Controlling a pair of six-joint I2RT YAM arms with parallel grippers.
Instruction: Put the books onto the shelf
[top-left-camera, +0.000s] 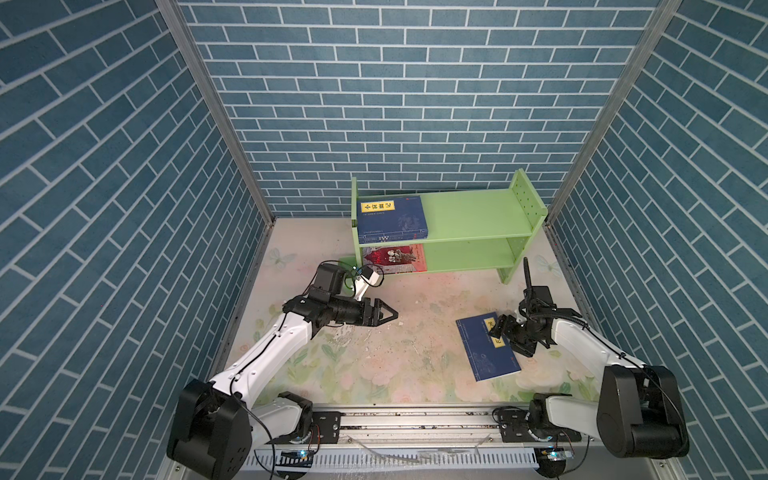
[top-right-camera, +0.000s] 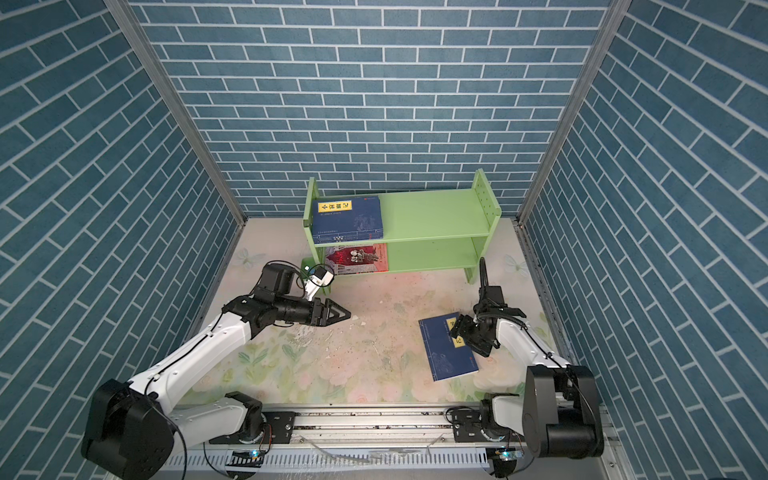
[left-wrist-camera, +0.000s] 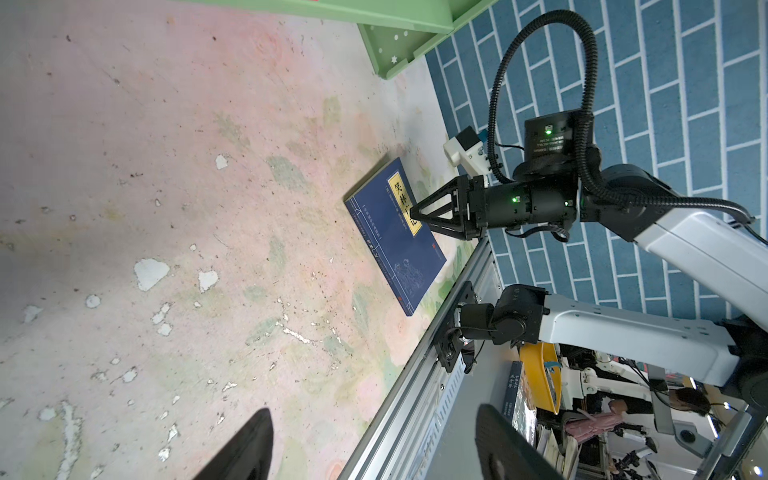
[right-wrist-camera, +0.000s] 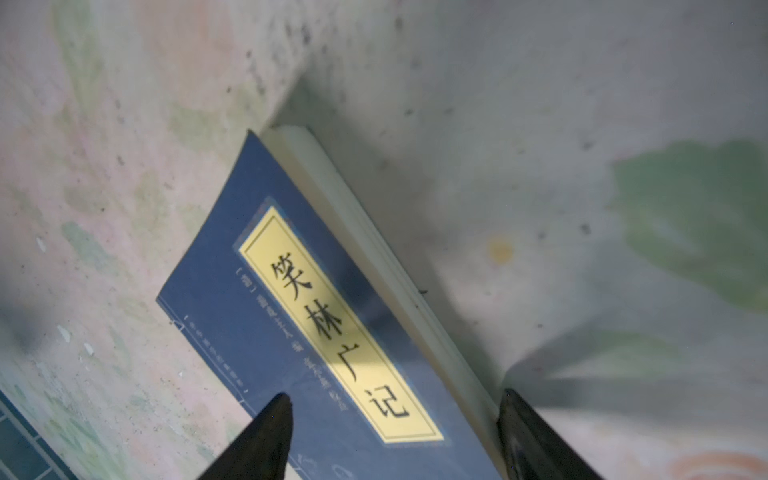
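Observation:
The light green shelf (top-left-camera: 465, 216) (top-right-camera: 432, 216) stands at the back of the table. A dark blue book (top-left-camera: 392, 218) (top-right-camera: 347, 218) lies flat on the left of its top tier. Below it, a red-and-grey book (top-left-camera: 399, 257) (top-right-camera: 359, 257) lies on the lower tier. Another dark blue book (top-left-camera: 484, 353) (top-right-camera: 446, 353) (left-wrist-camera: 395, 241) (right-wrist-camera: 291, 316) with a yellow label lies on the table at the right. My right gripper (top-left-camera: 498, 328) (top-right-camera: 456, 328) (left-wrist-camera: 415, 216) (right-wrist-camera: 395, 399) is open and straddles its long page edge, with one finger over the cover and one beside the pages. My left gripper (top-left-camera: 390, 313) (top-right-camera: 347, 313) (left-wrist-camera: 374, 415) hangs open and empty over the mid-left table.
Blue brick-pattern walls (top-left-camera: 395, 104) close in the back and both sides. A metal rail (top-left-camera: 415, 419) with the arm bases runs along the front edge. A small green piece (top-left-camera: 345, 262) sits by the shelf's left foot, behind my left wrist camera.

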